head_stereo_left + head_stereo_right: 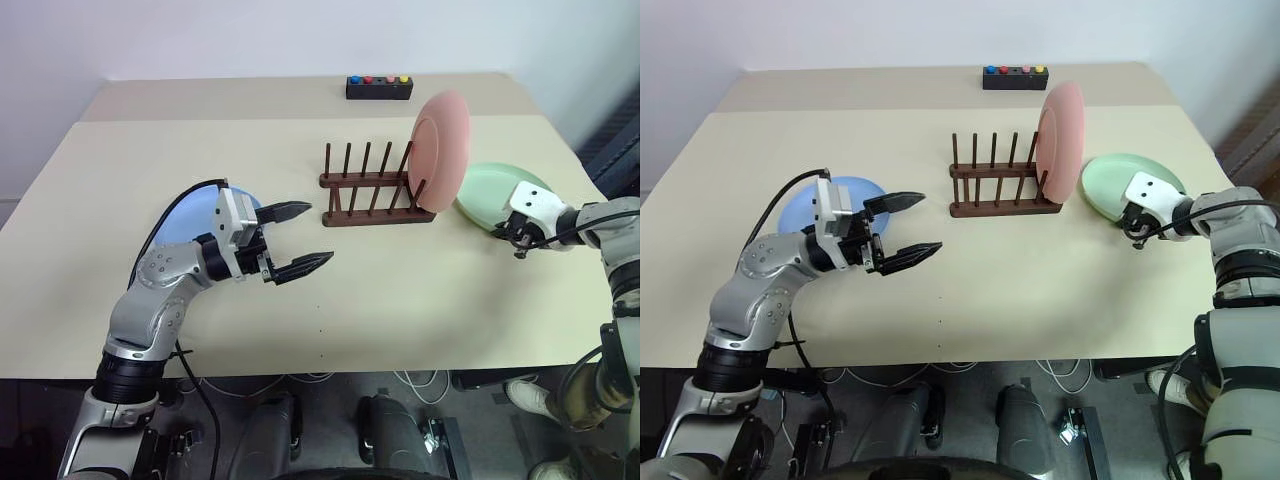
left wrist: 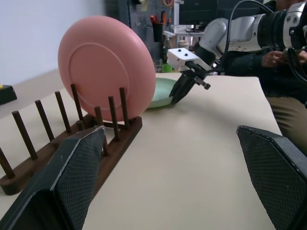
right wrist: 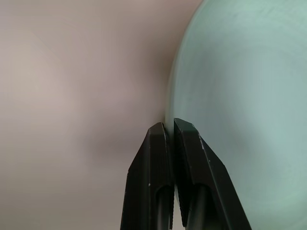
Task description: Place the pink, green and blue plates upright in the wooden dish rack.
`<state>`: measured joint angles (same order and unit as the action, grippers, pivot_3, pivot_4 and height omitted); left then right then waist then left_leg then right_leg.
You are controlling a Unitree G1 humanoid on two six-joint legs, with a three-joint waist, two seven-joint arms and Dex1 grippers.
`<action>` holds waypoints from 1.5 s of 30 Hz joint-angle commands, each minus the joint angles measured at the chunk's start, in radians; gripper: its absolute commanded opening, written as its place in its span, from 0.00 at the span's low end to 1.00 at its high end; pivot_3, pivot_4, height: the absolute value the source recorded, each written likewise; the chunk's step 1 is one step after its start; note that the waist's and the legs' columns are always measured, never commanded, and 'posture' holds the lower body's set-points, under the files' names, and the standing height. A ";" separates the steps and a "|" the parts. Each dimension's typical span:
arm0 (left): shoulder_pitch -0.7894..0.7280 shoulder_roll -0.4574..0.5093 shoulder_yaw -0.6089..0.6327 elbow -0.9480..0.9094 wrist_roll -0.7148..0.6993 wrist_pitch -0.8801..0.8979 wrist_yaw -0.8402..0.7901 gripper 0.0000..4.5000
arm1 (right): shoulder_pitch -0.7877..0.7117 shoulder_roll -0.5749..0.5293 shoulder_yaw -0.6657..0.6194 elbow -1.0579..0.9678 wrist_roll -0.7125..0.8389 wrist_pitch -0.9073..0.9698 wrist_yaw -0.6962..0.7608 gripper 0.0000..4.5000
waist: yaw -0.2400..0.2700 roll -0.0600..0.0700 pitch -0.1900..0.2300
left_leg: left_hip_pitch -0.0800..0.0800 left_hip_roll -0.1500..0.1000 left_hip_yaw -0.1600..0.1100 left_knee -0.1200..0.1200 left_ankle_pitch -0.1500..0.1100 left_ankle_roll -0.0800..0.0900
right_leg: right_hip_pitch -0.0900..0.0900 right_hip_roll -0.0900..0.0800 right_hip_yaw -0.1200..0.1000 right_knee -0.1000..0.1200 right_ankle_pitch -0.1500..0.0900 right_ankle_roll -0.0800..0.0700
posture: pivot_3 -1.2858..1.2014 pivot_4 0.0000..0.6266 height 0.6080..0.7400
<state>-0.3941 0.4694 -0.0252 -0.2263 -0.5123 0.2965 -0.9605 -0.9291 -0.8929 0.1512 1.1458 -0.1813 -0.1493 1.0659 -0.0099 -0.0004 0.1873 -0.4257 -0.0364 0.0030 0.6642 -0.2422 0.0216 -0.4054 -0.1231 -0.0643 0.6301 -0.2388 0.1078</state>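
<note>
The pink plate (image 1: 440,150) stands upright at the right end of the wooden dish rack (image 1: 370,195). Right of the rack, the green plate (image 1: 490,195) lies on the table. My right gripper (image 3: 169,125) is shut on its near rim, fingers pinched together over the edge. The blue plate (image 1: 185,220) lies flat on the left, partly hidden behind my left arm. My left gripper (image 1: 320,233) hovers open and empty over the table, pointing toward the rack and a little short of its left end.
A small black box with coloured buttons (image 1: 379,88) sits at the table's far edge behind the rack. Several rack slots left of the pink plate hold nothing. A seated person (image 2: 283,72) is beyond the table's right side.
</note>
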 commanded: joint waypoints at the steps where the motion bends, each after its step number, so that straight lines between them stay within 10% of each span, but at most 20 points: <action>1: -0.026 -0.001 0.008 0.003 -0.004 -0.019 -0.008 1.00 | -0.050 -0.032 -0.082 0.017 0.049 0.055 -0.074 0.02 | -0.001 0.000 0.000 | 0.000 0.000 0.000 0.000 0.000 0.000 | 0.000 0.000 0.000 0.000 0.000 0.000 | 0.52 0.24 0.96; 23: -0.019 -0.006 0.046 -0.001 -0.021 -0.020 0.020 1.00 | -0.397 0.083 -0.646 -0.233 0.772 0.767 0.036 0.02 | -0.002 0.002 0.001 | 0.000 0.001 0.001 -0.001 0.000 0.001 | -0.001 0.000 0.001 0.000 0.000 0.000 | 0.52 0.24 0.96; 34: -0.003 0.015 0.078 -0.013 -0.041 -0.009 0.022 1.00 | -0.256 0.148 -0.689 -0.575 1.080 1.245 0.034 0.02 | 0.004 0.002 0.001 | -0.001 0.001 0.000 -0.001 -0.001 0.001 | -0.001 -0.001 0.001 0.000 0.000 0.000 | 0.52 0.24 0.96; 45: 0.006 0.030 0.078 -0.028 -0.044 -0.004 0.030 1.00 | -0.086 0.209 -0.579 -0.670 1.037 1.185 0.011 0.02 | 0.000 0.002 0.001 | -0.001 0.000 0.001 -0.001 -0.001 0.001 | -0.002 -0.001 0.001 0.000 0.001 0.000 | 0.52 0.24 0.96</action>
<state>-0.3881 0.4910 0.0278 -0.2141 -0.5417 0.2977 -0.9319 -1.0081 -0.6829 -0.4268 0.5073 0.8516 1.0604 1.0706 -0.0094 0.0016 0.1886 -0.4267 -0.0365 0.0036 0.6635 -0.2430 0.0228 -0.4075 -0.1242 -0.0634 0.6306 -0.2381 0.1074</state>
